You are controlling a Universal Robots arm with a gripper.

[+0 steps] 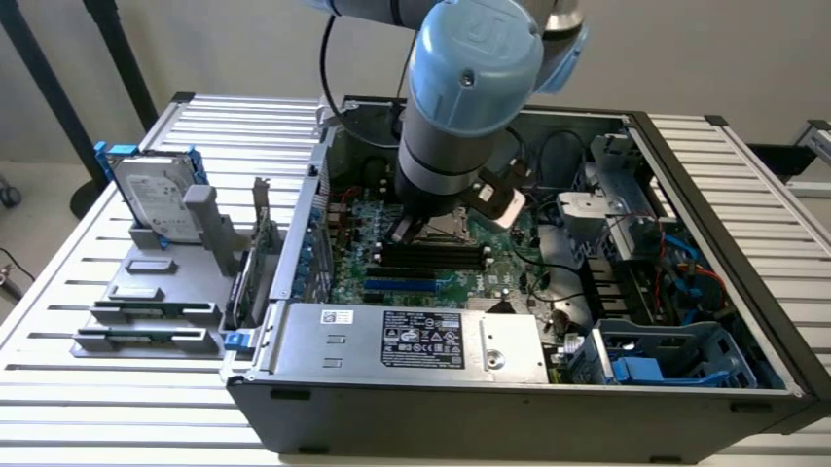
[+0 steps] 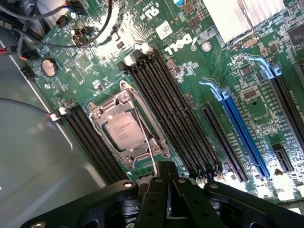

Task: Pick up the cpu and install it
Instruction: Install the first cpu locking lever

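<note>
From my end the cpu (image 2: 126, 130) already sits flat in its socket frame (image 2: 128, 124) on the motherboard (image 2: 190, 95) — my end effector (image 2: 167, 183) hovers just above it with fingers pressed together, holding nothing — so it's seated.

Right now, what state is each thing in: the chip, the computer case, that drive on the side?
cpu: seated in its socket on the motherboard, metal frame around it.
computer case: side open, insides exposed.
hard drive: upright in a grey stand outside the case.
power supply: mounted inside the case.
</note>
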